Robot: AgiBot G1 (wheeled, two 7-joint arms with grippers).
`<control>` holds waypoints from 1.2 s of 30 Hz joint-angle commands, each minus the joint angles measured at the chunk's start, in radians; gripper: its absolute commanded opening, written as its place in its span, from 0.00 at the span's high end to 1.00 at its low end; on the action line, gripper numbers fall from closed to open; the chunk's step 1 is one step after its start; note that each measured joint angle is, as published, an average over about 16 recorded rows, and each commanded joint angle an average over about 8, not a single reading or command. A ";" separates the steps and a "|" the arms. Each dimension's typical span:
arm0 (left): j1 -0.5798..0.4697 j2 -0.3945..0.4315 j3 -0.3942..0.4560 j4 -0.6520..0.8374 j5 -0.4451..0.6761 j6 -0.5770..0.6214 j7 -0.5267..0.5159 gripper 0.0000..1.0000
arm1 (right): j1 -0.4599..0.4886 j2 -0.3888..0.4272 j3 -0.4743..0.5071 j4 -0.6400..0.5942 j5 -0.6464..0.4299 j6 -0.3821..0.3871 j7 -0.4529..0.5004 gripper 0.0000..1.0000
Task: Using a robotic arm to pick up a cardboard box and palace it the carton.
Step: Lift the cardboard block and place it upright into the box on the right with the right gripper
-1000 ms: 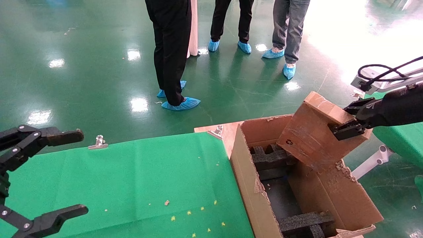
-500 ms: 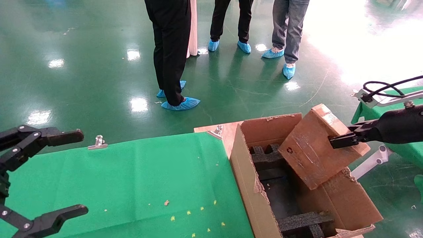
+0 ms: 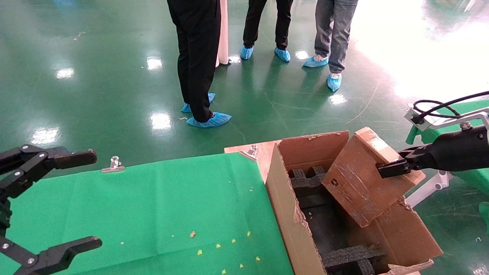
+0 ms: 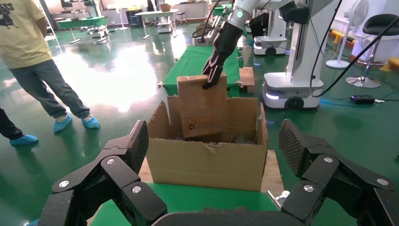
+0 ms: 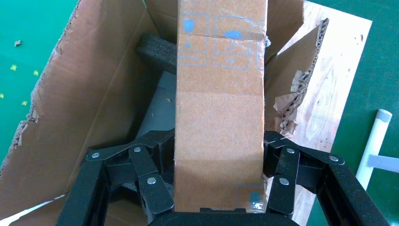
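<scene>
The left gripper [image 3: 89, 196] hangs wide open and empty over the green cloth [image 3: 153, 206]. Beyond it, people's legs [image 3: 198, 57] stand on the floor. The carton [image 3: 290, 225] holds black foam blocks [image 3: 307, 183]. The right gripper [image 3: 389, 168] clamps the tilted cardboard box [image 3: 359, 179], whose lower end is inside the carton.

We've got a table [image 3: 153, 198] under green cloth [image 3: 114, 214], clips [image 3: 113, 164] at its edge, yellow crumbs [image 3: 217, 245] scattered on it, carton [image 3: 290, 225] on wood beside.
</scene>
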 commanded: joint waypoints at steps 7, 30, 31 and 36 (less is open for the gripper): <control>0.000 0.000 0.000 0.000 0.000 0.000 0.000 0.00 | -0.017 -0.013 -0.007 -0.024 0.002 0.019 0.058 1.00; -0.001 0.000 0.002 0.001 -0.001 0.000 0.001 0.00 | -0.072 -0.085 -0.093 0.042 -0.110 0.224 0.432 1.00; -0.001 0.000 0.002 0.001 -0.001 0.000 0.001 0.00 | -0.071 -0.085 -0.097 0.051 -0.116 0.231 0.444 1.00; -0.001 0.000 0.002 0.001 -0.001 0.000 0.001 0.00 | -0.075 -0.090 -0.118 0.099 -0.151 0.276 0.516 1.00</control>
